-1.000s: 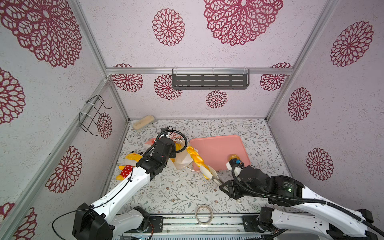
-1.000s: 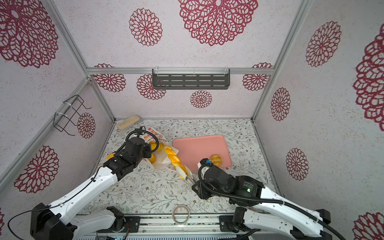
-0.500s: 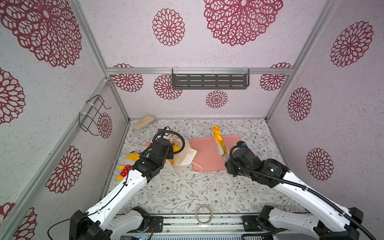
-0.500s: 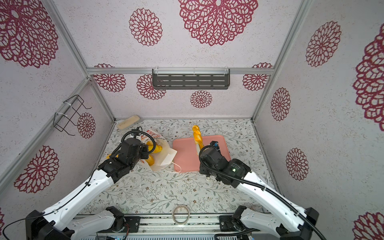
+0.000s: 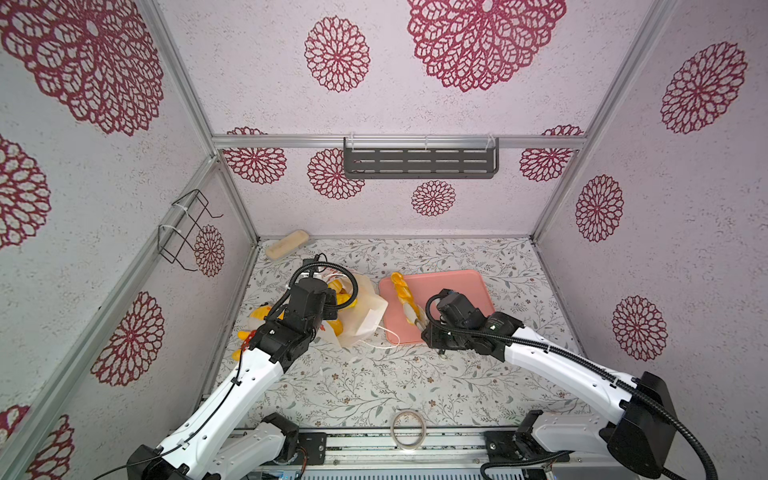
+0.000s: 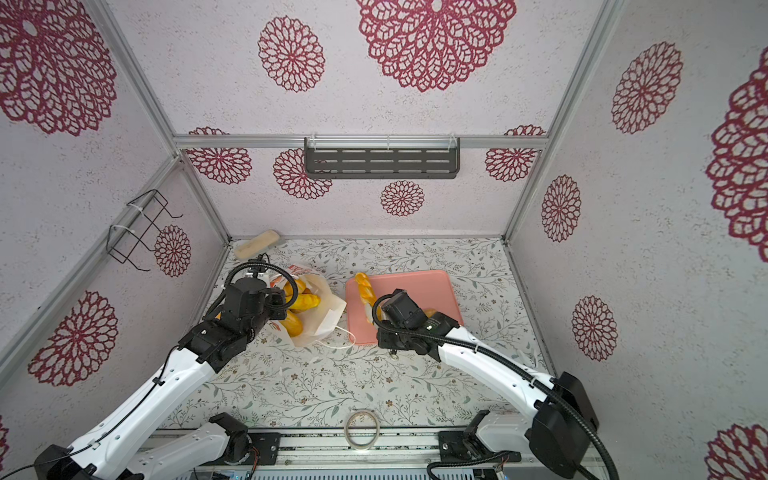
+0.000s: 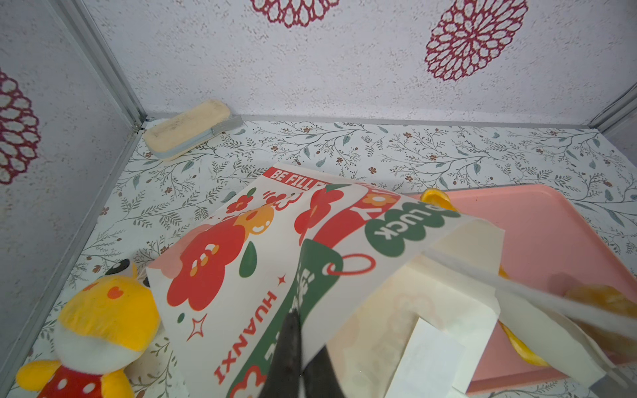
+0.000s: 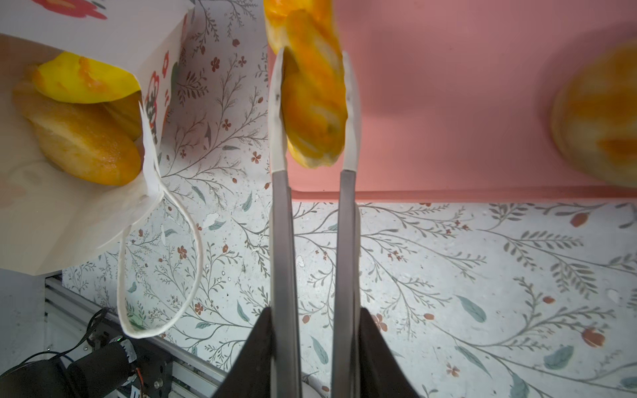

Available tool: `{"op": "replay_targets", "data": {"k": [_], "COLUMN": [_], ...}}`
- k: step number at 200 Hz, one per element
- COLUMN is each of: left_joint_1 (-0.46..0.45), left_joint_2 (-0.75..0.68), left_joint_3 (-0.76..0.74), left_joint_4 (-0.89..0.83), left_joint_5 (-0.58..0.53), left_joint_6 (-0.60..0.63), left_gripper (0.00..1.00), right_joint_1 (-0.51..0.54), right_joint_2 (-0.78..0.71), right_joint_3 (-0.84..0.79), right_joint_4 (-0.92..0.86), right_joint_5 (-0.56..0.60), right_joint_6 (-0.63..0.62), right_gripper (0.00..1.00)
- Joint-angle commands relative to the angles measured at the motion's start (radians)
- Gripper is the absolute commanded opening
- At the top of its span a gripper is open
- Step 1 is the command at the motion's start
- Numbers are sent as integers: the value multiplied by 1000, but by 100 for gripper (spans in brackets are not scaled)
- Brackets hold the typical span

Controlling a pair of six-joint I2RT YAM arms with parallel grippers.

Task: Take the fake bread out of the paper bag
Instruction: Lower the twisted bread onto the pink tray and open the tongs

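The left arm (image 5: 249, 374) and the right arm (image 5: 557, 365) share one build: white moulded link shells between black joint housings. A black corrugated conduit loops over each wrist; a thin black cable runs along the left arm's shell. The left claw (image 7: 303, 341) has black fingers; the right claw (image 8: 312, 55) has long grey fingers with pale tips.

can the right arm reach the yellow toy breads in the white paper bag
Probably not yet: the right arm has its jaws shut on the long braided golden toy loaf, though the white paper bag opens toward it.
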Motion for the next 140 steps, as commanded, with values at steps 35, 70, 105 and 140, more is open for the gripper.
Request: {"op": "replay_targets", "data": {"k": [35,70,105,140], "left_joint_1": [20,21,20,22], "left_joint_2": [-13,-14,-18,-21], "left_joint_3": [53,50,42,30], "left_joint_4": [35,38,38,46], "left_joint_5": [14,11,11,14], "left_joint_6": [-3,-5,-5,-9], "left_gripper": [0,0,0,0], "right_joint_1": [24,46,52,52], "right_joint_2": [49,85,93,72], "right_joint_3": [-30,-27,-31,-31], "right_joint_4": [137,174,181,157], "right_joint_5": [-29,-50,-58,-34], "right_joint_6": [44,59,65,66], "right_gripper": [0,0,10,28]}}
